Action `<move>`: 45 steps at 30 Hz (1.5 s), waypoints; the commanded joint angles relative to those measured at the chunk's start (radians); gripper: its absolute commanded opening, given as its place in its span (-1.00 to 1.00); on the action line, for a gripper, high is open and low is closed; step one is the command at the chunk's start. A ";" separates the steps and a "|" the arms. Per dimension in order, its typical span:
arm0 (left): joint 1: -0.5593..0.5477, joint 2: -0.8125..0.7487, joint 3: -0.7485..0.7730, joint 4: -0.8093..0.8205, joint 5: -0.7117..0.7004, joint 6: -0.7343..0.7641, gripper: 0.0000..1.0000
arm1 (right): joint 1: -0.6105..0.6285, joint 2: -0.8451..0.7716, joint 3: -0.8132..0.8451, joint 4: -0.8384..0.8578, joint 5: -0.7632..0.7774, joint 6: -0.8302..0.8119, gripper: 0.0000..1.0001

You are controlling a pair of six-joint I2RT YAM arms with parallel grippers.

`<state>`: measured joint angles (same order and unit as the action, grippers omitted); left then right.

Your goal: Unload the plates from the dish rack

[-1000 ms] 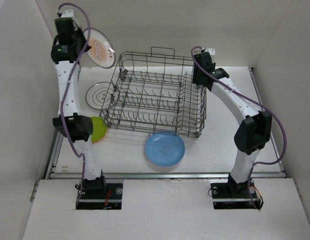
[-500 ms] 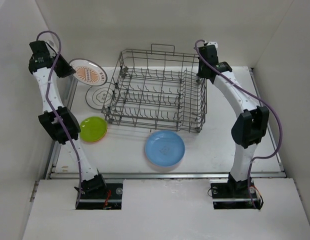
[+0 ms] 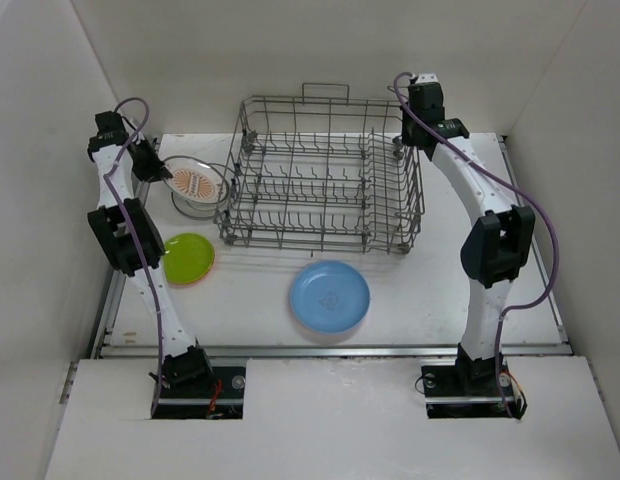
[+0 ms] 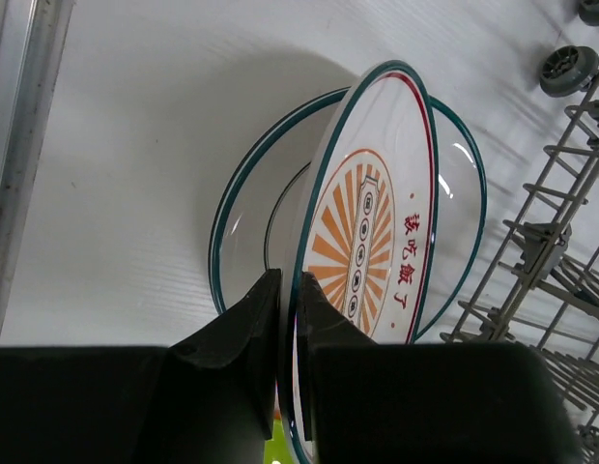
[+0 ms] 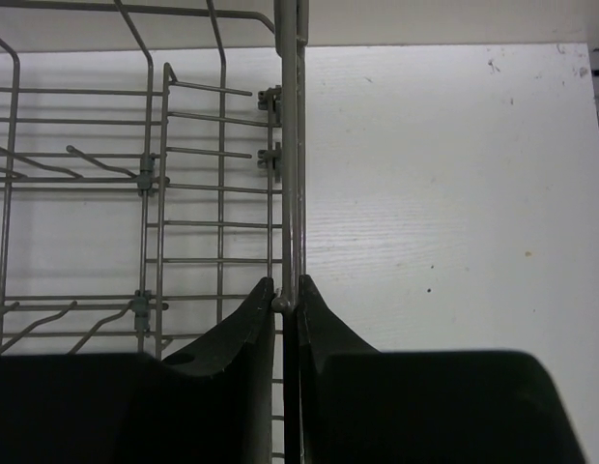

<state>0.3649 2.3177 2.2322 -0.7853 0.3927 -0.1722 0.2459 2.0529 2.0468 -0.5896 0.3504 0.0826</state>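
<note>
The grey wire dish rack [image 3: 325,175] stands at the back middle with no plates in it. My left gripper [image 4: 288,285] is shut on the rim of a white plate with an orange sunburst [image 4: 372,232], held tilted just over a teal-rimmed white plate [image 4: 246,208] lying on the table; both also show in the top view [image 3: 195,183]. My right gripper [image 5: 286,290] is shut on the rack's right top rim wire [image 5: 290,145]. A lime-green plate [image 3: 187,256] lies on an orange one at the left. A light blue plate [image 3: 330,296] lies in front of the rack.
A rack wheel [image 4: 567,68] and the rack's wire side [image 4: 551,251] stand close to the right of the held plate. The side wall [image 3: 40,180] is close behind my left arm. A metal rail [image 3: 330,350] runs along the table's near edge.
My left gripper has swung the sunburst plate down from high at the back left to just above the teal-rimmed plate. The rack has shifted slightly right and back with my right gripper.
</note>
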 commanded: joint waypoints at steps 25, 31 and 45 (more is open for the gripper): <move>-0.136 0.103 0.147 -0.327 -0.238 0.373 0.12 | -0.036 0.058 0.067 0.250 0.120 -0.184 -0.42; -0.136 0.008 0.104 -0.263 -0.367 0.338 0.25 | -0.046 0.058 0.118 0.260 0.131 -0.184 -0.08; -0.127 -0.098 0.122 -0.210 -0.465 0.223 0.52 | -0.068 -0.233 -0.022 0.229 -0.031 -0.052 1.00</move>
<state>0.2283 2.3257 2.3363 -1.0187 -0.0513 0.1123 0.1894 1.9720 2.0441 -0.4164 0.3748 -0.0334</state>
